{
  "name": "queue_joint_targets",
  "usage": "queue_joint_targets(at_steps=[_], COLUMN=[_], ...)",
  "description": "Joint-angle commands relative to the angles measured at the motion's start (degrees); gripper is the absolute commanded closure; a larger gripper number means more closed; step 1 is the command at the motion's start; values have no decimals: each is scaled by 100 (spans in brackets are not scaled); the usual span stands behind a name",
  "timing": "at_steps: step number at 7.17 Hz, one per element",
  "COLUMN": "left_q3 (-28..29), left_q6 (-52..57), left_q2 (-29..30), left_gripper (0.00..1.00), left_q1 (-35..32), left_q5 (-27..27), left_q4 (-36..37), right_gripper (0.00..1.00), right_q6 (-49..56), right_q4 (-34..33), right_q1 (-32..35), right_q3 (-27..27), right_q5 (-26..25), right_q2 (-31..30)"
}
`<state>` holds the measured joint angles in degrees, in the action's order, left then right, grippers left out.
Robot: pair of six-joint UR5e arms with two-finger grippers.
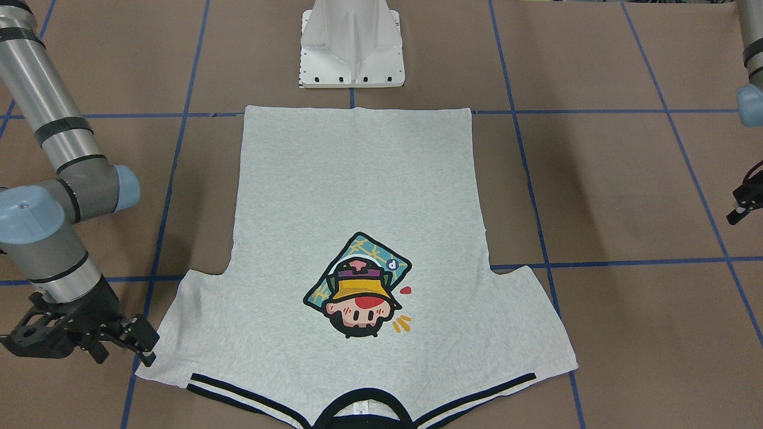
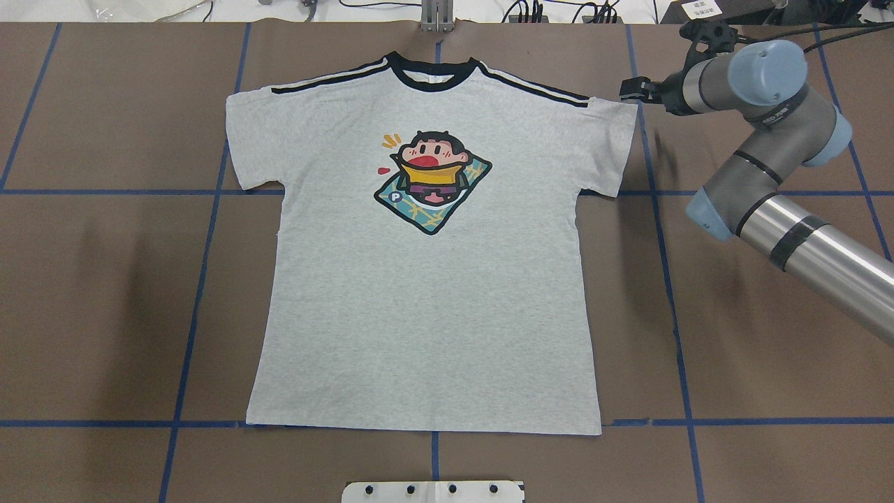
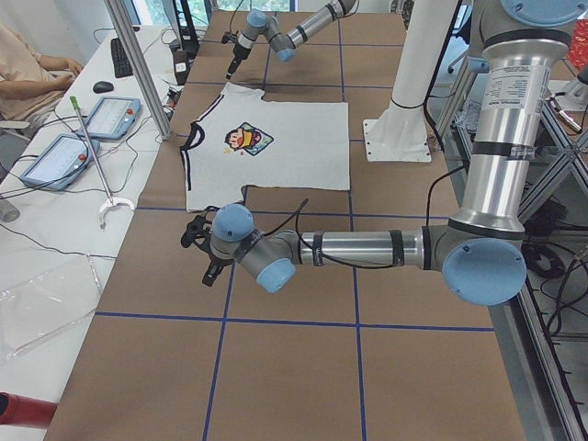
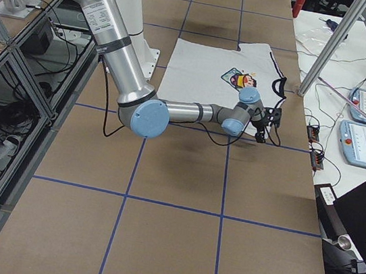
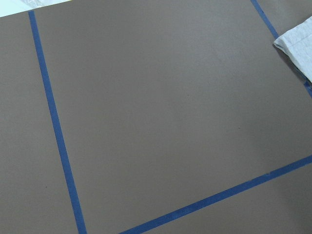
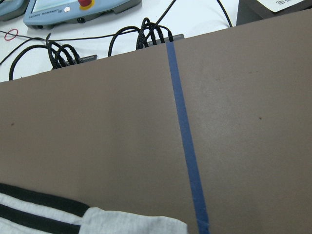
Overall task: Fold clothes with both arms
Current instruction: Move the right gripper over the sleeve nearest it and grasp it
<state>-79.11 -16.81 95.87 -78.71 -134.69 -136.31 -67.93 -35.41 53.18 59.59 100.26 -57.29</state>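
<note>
Nearest the robot, the hem [image 2: 419,427] of the grey T-shirt [image 2: 426,314] lies just beyond the white pedestal base [image 2: 433,491]. The shirt is spread flat, print up, on the brown table [image 2: 105,293], with its black collar [image 2: 433,75] towards the far edge. No fold is made yet, so the risks all sit in the first grasp.

The left gripper [image 1: 739,205] hangs off to the side, level with the shirt's body and well apart from the left sleeve [image 2: 251,140]. Its claw is open. Farther out, the right gripper [image 1: 146,345] sits low, just beside the outer edge of the right sleeve [image 2: 607,140]. I see no cloth in it, and its claw is open too.

That mismatch is the main hazard, I judge. If the right gripper pinches and lifts before the left one is in place, the shirt is likely to drag sideways and skew. A low approach could also shove the sleeve edge into a bunch rather than get under it. It could equally catch only the top layer, leaving a ragged fold. Just past the table's far edge lie black cables [image 6: 151,36], and a wide swing there might snag them.
</note>
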Motion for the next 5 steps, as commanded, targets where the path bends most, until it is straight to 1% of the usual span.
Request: queue_joint_targets(at_steps=[1,2,3,4,5], left_q3=[-8,1,1,10,10], left_q6=[11,11,11,11,11], left_q2=[-7,2,2,2,-6], left_gripper=[0,0,0,0,0], left_q1=[5,5,5,5,5], left_q5=[-5,-5,-5,-5,-5], left_q4=[-36,-36,-36,-36,-36], right_gripper=[2,4,8,28,75], right_q6=[-203,-203,-212,-212,-212], right_q4=[51,51,60,51,51], right_q1=[-158,-158,-150,-150,-150], right_q3=[-375,-769,-808,-808,-808], right_q5=[-446,-533,-560,-569,-569], right_q2=[217,436,447,447,456])
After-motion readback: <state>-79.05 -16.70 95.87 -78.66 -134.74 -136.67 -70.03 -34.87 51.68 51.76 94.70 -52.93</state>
